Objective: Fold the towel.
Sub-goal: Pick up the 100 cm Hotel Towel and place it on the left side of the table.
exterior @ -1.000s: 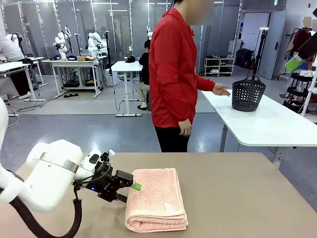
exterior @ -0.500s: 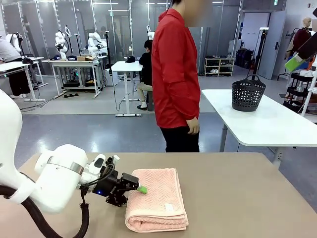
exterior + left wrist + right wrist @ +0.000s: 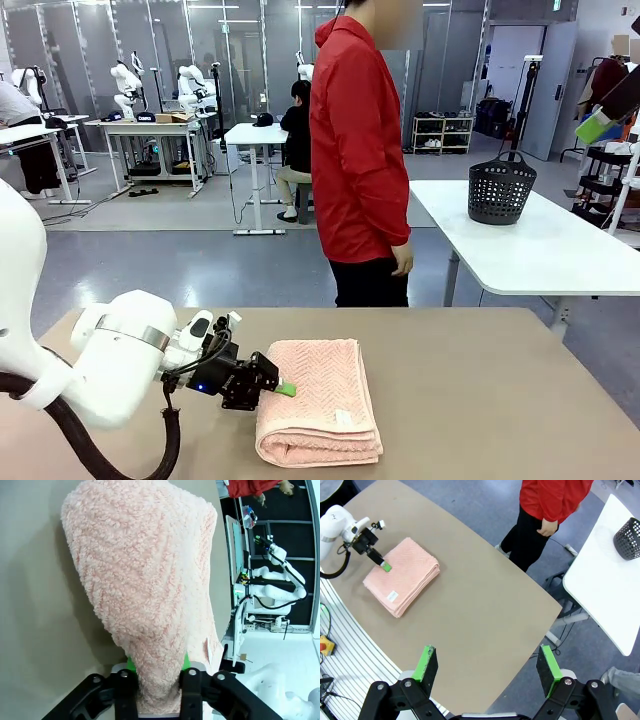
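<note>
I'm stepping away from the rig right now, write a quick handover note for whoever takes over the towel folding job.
Left gripper: shut on the left edge of the towel, cloth pinched between its pads.
Right gripper: open, holding nothing, high above the table.
Towel: already folded into a thick stack on the brown table, near the robot's side, label facing up.
Person: standing at the far side, hands off the towel.
Done: at least one fold is in.
Left: probably a pull to the left by the pinched edge, then release.
</note>
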Available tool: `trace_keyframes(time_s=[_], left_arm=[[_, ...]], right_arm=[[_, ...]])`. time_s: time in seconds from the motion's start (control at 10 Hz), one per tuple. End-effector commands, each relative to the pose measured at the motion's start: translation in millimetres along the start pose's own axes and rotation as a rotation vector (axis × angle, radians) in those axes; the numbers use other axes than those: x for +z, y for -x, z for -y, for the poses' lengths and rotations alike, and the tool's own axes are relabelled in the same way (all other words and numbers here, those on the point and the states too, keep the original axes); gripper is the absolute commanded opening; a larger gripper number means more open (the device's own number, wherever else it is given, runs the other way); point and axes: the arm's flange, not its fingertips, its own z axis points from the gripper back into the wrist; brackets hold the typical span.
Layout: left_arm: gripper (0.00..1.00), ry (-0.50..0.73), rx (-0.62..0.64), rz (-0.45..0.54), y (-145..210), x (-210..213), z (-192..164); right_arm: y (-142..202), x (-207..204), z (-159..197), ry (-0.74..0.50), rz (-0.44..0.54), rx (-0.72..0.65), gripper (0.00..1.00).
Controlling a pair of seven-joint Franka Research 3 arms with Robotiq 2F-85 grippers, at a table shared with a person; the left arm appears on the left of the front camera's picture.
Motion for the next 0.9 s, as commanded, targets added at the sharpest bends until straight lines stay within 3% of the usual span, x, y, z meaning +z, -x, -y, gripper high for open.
trace_keyframes(time_s=[0.0, 0.3, 0.5, 0.6, 0.8], left_arm=[[0.0, 0.024, -0.026, 0.022, 1, 1, -4], [0.0, 0.015, -0.031, 0.047, 5, 35, -10], [0.0, 0.032, -0.022, 0.008, 7, 66, -16], [0.0, -0.004, -0.014, 0.031, 9, 94, -22], [0.0, -0.002, -0.034, -0.012, 11, 147, -37]], right_arm=[[1, 1, 1, -0.001, -0.003, 0.005, 1.0], [1, 1, 1, -0.001, -0.003, 0.005, 1.0], [1, 1, 1, -0.001, -0.003, 0.005, 1.0], [1, 1, 1, -0.001, -0.003, 0.005, 1.0], [1, 1, 1, -0.001, -0.003, 0.005, 1.0]])
